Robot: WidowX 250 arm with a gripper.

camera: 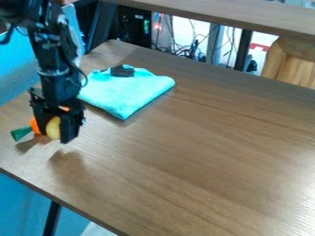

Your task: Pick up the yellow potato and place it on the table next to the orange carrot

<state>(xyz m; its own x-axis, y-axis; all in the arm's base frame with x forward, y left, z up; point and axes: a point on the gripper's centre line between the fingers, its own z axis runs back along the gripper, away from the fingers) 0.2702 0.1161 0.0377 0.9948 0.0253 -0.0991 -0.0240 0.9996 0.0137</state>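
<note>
Running slantwise, the near edge of the brown table [203,152] crosses the lower left, and the far edge slopes down from the back corner toward the right. The tabletop spreads widest to the right of the gripper [54,134], which is near the table's left end. A second wooden surface [240,18] crosses above the far edge.

The black arm [54,60] enters at the upper left and drops almost upright, its gripper pointing down. A rounded yellow thing [53,128] shows at the gripper's lower end, with an orange thing [34,125] with a green end [21,133] just left of it. How far open the gripper is, and whether it grips either, I cannot tell.

A folded turquoise cloth [126,94] lies near the back corner, with a small dark object [122,71] on it.
</note>
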